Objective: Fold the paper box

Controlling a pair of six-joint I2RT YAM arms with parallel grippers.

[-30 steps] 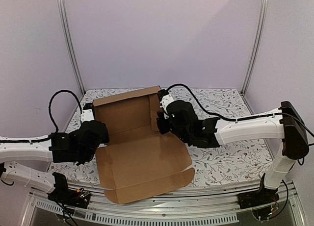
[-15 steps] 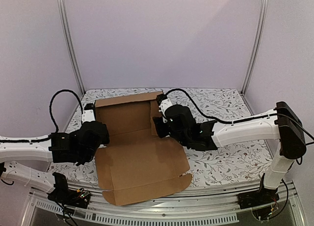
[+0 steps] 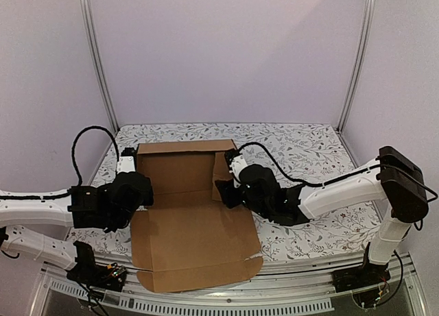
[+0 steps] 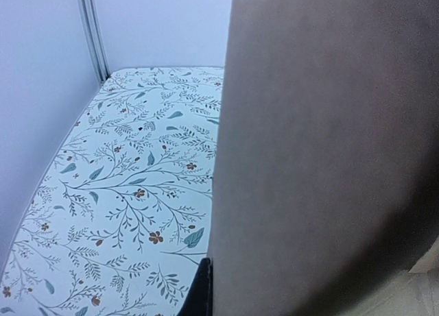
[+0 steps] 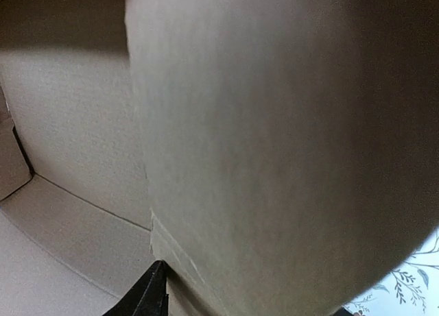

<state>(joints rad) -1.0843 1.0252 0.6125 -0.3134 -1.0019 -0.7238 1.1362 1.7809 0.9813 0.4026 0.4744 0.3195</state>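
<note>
Left gripper (image 3: pixel 142 184) at left edge of paper box (image 3: pixel 192 227), right gripper (image 3: pixel 221 190) at raised right flap; cannot tell left's closure behind cardboard, right is about half open. Lies between both arms on floral table (image 3: pixel 302 148), rear panel upright, front overhanging near edge.

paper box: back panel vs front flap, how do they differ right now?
Back panel of the paper box stands raised; front flap lies flat at the table's near edge. Back panel is deep; front flap is a narrow strip. Left tool and right tool sit at the back panel's sides; neither is near the front flap. Shared: plain brown cardboard, one box.
</note>
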